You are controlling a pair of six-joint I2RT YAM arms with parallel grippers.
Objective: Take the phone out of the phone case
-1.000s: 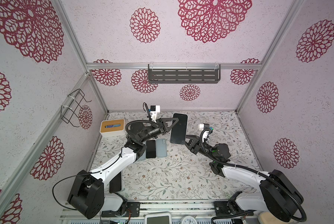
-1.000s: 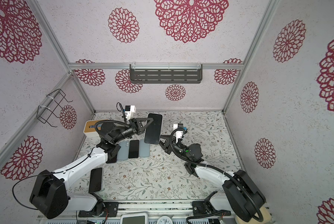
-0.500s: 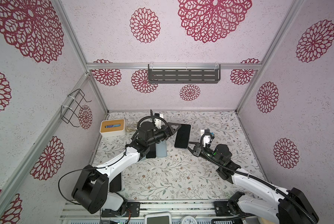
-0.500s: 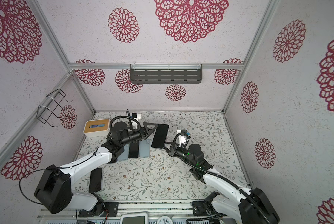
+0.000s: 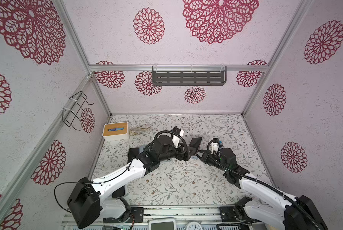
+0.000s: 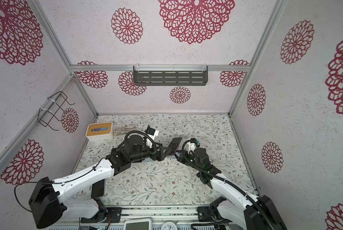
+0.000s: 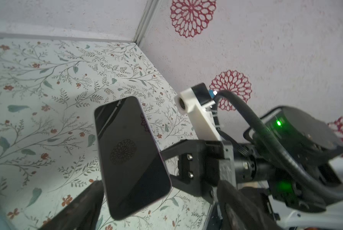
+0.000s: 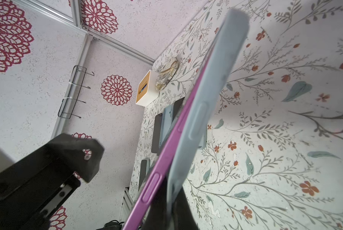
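The phone (image 7: 130, 153), one edge sprung from the phone case (image 8: 212, 89), stood tilted just beyond the right hand (image 5: 201, 155), which pinched the phone case's wall. The left hand (image 5: 192, 151) gaped around it, gripping nothing; unsupported, the phone could slide out and fall.

The phone (image 7: 130, 151) screen is glossy glass; its grey case (image 8: 208, 95) looks matt.

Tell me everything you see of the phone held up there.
The phone is a slim slab with a dark, glossy screen mirroring a wall flower. Its rim is purple, with side buttons. A grey-blue case backs it, seemingly peeled off one edge. It hangs tilted above the table, pinched at one edge by the right gripper.
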